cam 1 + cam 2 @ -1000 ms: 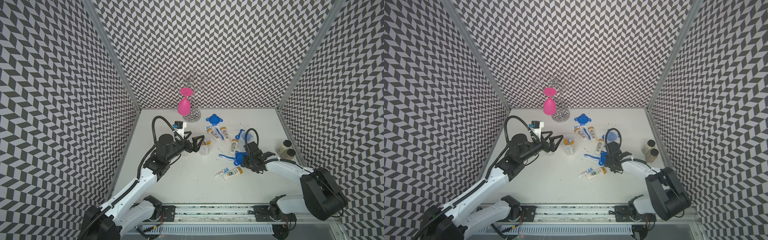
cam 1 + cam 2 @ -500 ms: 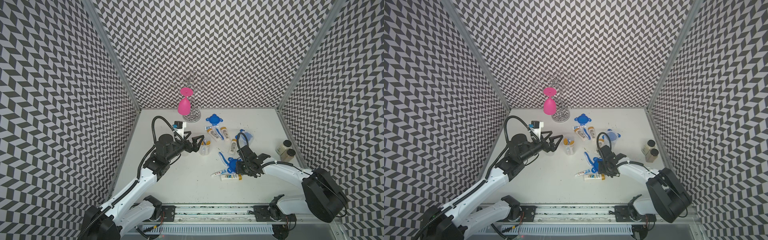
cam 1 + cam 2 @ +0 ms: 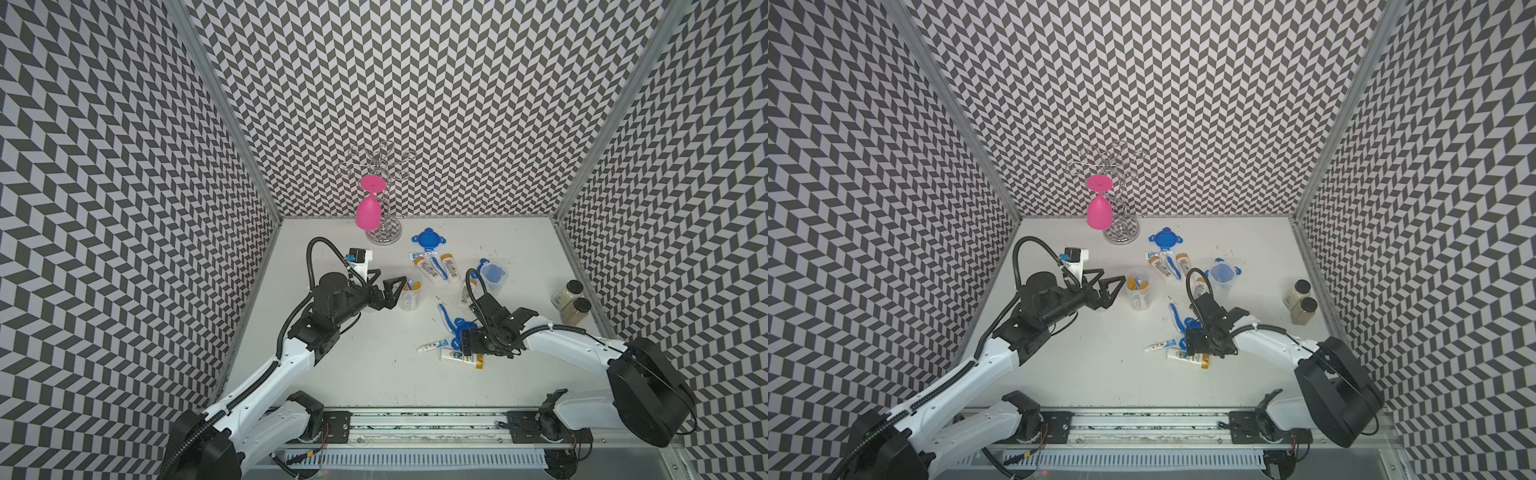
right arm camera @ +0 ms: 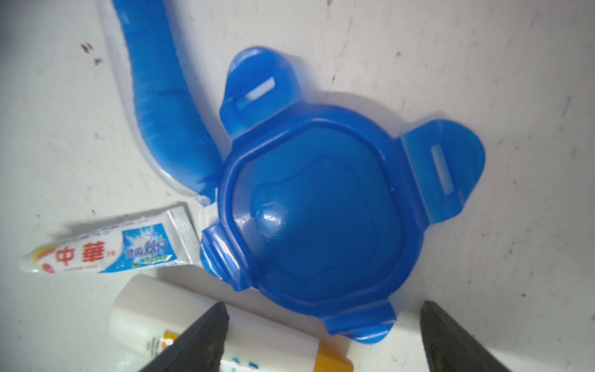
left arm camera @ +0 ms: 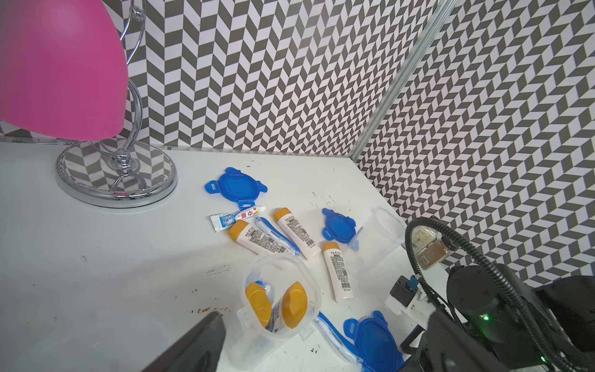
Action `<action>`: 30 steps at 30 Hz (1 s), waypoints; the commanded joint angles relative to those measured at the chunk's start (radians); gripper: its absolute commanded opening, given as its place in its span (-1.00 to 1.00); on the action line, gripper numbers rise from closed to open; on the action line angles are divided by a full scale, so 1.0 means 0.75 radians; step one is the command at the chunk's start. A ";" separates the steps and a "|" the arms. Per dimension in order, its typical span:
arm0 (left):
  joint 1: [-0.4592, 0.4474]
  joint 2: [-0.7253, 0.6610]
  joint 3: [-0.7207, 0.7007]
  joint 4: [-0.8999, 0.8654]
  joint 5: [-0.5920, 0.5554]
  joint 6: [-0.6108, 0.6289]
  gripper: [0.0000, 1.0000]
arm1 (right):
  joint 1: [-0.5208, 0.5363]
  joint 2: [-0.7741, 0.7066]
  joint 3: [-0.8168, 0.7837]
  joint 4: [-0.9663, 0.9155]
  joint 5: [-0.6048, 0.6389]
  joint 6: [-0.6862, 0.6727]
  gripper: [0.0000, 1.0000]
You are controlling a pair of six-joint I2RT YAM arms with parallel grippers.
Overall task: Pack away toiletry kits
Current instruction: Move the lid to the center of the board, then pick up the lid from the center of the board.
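Toiletry kits lie scattered on the counter (image 3: 353, 374). Nearest are a bottle (image 3: 451, 355) and a toothpaste tube (image 3: 434, 345), beside a blue lid (image 4: 315, 219). The right fingers (image 4: 199, 338) stand spread over that lid, holding nothing. A tab looks the safest hold, clear of the touching toothbrush (image 4: 154, 106). Farther off, the left fingers (image 5: 199, 348) gape empty beside a part-filled jar (image 3: 409, 297). More bottles (image 3: 428, 270) lie beyond.

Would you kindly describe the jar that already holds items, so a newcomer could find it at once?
Start at the silver wire rack at the back of the table and come forward to the left gripper. The clear jar stands upright just past its tips. Unlike the other clear jar, it holds yellow-capped bottles.
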 commanded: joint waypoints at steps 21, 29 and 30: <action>-0.006 -0.079 -0.030 0.022 0.009 0.012 0.99 | -0.037 0.157 0.109 0.122 0.115 0.000 1.00; -0.007 -0.079 -0.034 0.026 0.007 0.006 0.99 | -0.015 0.220 0.089 0.143 0.151 0.012 0.98; -0.006 -0.078 -0.034 0.025 0.008 0.006 0.99 | -0.009 0.233 0.096 0.134 0.159 0.011 0.98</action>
